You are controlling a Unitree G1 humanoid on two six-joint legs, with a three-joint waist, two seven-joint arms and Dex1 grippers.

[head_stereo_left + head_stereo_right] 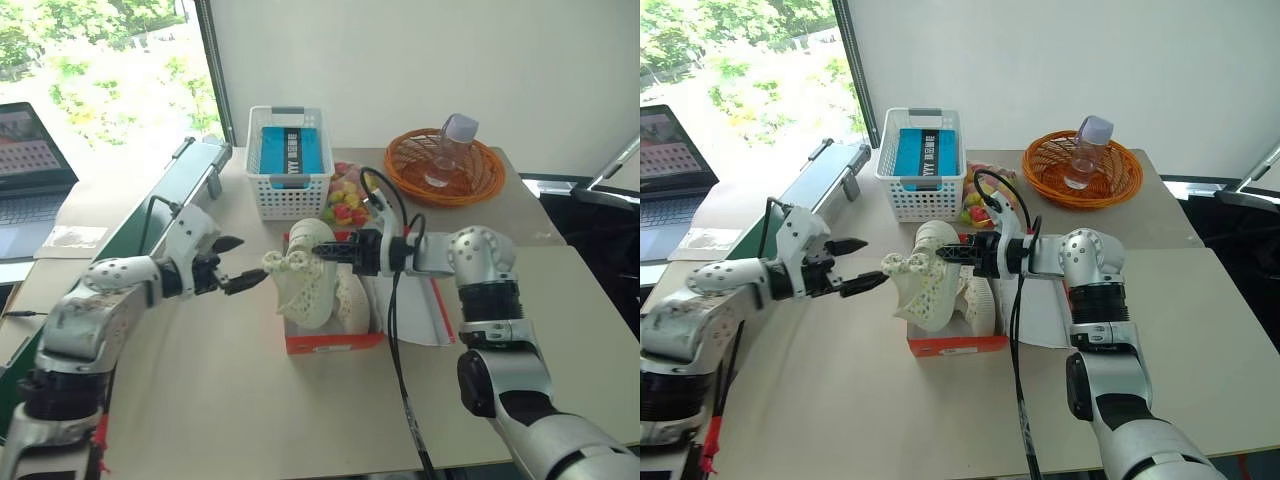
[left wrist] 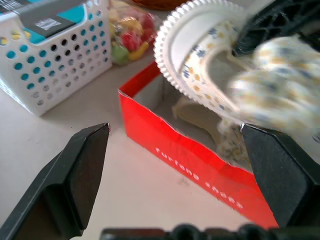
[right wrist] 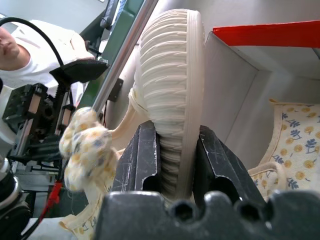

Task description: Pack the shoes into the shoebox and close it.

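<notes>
R gripper (image 1: 322, 250) is clamped on the sole edge of one cream-white rubbery clog-style shoe (image 1: 312, 283), black fingers (image 3: 142, 160) pinching the ribbed rim from both sides; that held shoe is tilted up on edge over the open flat red-orange cardboard shoebox (image 1: 335, 342), its floppy knobbly trim w/ small flower print hanging toward the L side; second cream shoe (image 1: 352, 300) lies inside the box, just beside the held one, floral insole showing in the R wrist view; the box's pale lid (image 1: 425, 312) lies folded open flat on the beige table (image 1: 240, 400) on the R side

L gripper (image 1: 238, 263) hovers just L of the held shoe, fingers wide apart, nothing between them, not touching the shoe; its wrist view looks across the box's red wall w/ white lettering

Behind the box: a bag of coloured toy fruit, then a white plastic lattice basket (image 1: 290, 165) holding a blue packet; far R an orange woven basket (image 1: 445, 165) w/ a clear plastic jar (image 1: 452, 145) in it; laptop (image 1: 30, 170) at far L by the window; a person in a white top shows in the R wrist view
</notes>
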